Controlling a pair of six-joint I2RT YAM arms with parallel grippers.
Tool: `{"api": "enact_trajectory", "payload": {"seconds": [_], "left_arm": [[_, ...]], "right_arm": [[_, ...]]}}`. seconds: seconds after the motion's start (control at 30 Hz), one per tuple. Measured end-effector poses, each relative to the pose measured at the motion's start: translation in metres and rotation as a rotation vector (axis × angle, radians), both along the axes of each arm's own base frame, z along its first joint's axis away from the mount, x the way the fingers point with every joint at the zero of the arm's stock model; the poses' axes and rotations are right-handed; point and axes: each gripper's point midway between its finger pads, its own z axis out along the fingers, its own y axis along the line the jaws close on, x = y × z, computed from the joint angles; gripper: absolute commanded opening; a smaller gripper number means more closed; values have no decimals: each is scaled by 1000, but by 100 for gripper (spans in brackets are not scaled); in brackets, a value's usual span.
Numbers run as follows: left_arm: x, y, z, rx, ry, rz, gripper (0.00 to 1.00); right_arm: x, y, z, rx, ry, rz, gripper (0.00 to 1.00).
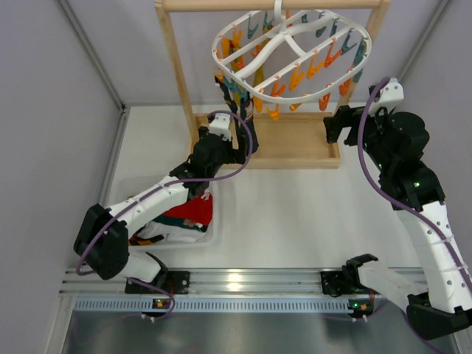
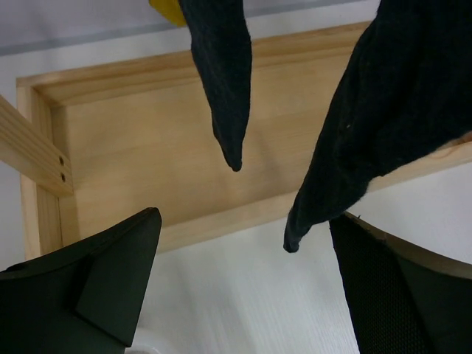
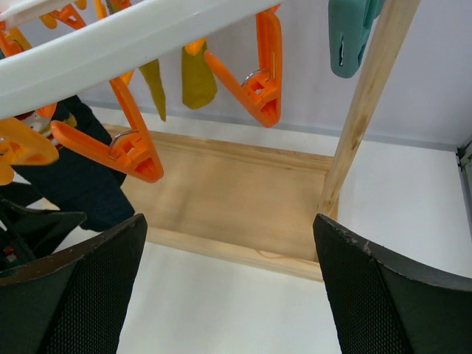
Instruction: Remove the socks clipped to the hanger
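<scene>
White desk: left gripper, jaws released, sits nearest, facing dark socks hanging tips-down from hanger; right gripper likewise released.

White table, wooden stand's flat base at the back, shallow bin at left

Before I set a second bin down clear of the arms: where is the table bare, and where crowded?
Bare: the table between the stand base, the bin, the right arm and the front rail. Crowded: under the hanger, where dark socks hang at the open left gripper, and the left side, filled by bin and left arm.
</scene>
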Motion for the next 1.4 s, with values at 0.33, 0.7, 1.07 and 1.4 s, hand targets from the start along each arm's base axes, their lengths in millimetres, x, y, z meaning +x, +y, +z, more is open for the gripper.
{"api": "enact_trajectory", "payload": {"seconds": [0.33, 0.7, 1.07, 1.4], "left_arm": [[34, -12, -5, -31, -73, -137, 77], [46, -34, -4, -77, -68, -188, 2], [2, -76, -1, -61, -78, -37, 0], [-26, -141, 37, 55, -150, 85, 0]], "right_arm": [[-1, 10, -2, 3, 9, 54, 90], [-8, 24, 0, 36, 13, 136, 89], [-47, 57, 39, 211, -56, 351, 84], [-49, 76, 60, 215, -30, 397, 79]]}}
